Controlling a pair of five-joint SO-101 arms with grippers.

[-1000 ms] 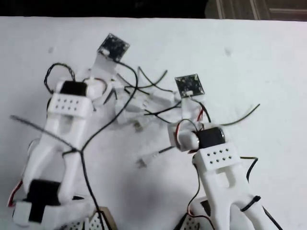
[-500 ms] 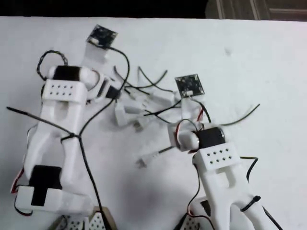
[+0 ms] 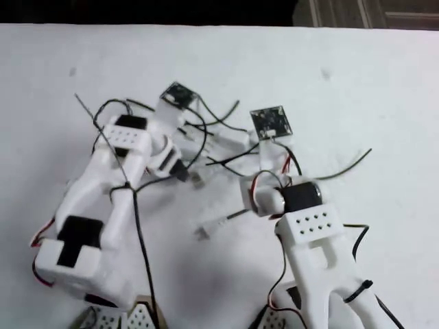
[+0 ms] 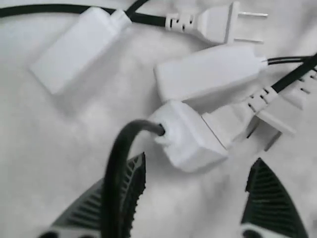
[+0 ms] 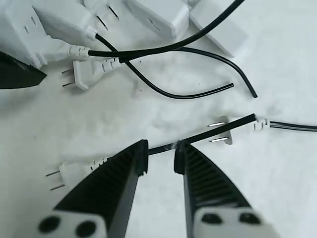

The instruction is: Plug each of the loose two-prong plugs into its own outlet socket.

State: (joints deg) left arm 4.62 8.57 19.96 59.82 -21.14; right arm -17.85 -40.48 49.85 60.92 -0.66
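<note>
Item: white socket block (image 4: 190, 136) on a black cord, lying on the table (image 4: 44, 148) among other sockets (image 4: 208, 74), with a loose plug (image 4: 213, 22) near. Left tool (image 4: 195, 181) — released, straddling the block; I'd centre it, then clench squarely. Right tool (image 5: 159, 158) — narrowly parted over a plug cord (image 5: 198, 136).

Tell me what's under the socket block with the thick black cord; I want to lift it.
The table is under the socket block; anything else beneath is covered.
</note>
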